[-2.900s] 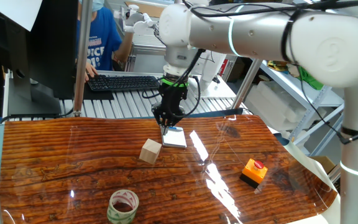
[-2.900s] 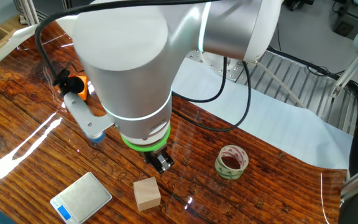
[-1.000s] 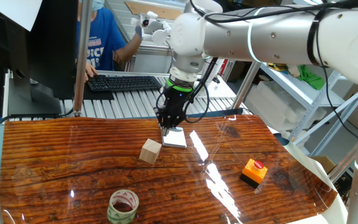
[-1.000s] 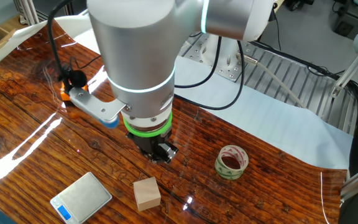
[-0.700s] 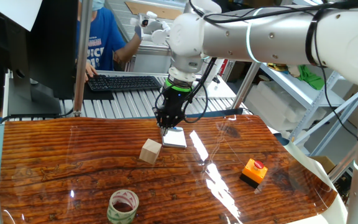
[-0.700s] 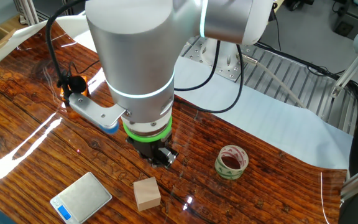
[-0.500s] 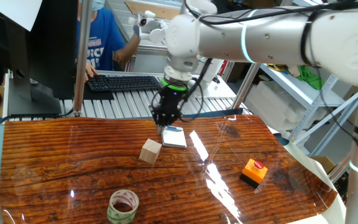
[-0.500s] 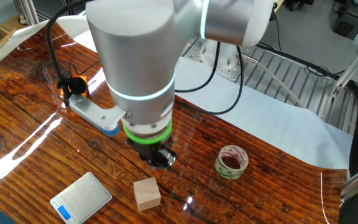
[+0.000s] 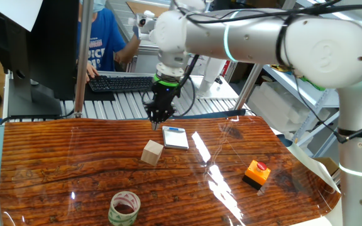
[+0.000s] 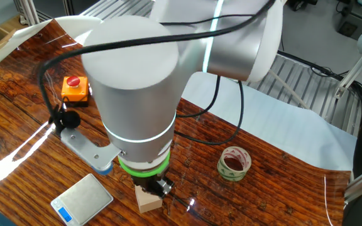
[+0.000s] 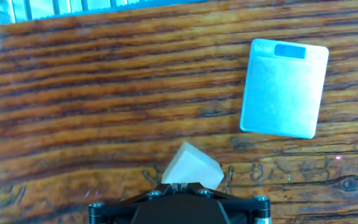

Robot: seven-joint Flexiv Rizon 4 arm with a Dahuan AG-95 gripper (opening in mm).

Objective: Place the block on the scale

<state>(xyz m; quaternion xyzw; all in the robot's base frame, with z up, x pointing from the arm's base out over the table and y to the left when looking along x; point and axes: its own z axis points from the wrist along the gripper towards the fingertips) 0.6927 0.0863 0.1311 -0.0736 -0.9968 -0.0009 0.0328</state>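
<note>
Near the far edge of the counter I see the block (image 9: 151, 152), a plain light-tan wooden cube. Just beside it lies the scale (image 9: 175, 138), thin and silver-white. My gripper (image 9: 158, 117) hangs above them, and its fingers are closed.

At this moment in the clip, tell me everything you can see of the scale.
The scale is a thin, flat, square silver-white plate with a dark edge and a small bluish display strip along one side. It lies flat on the wooden table, nothing on it and nothing touching it. The wooden block sits apart from it on the table, and the gripper hangs in the air, off to one side of it. No reading is legible on the display.
</note>
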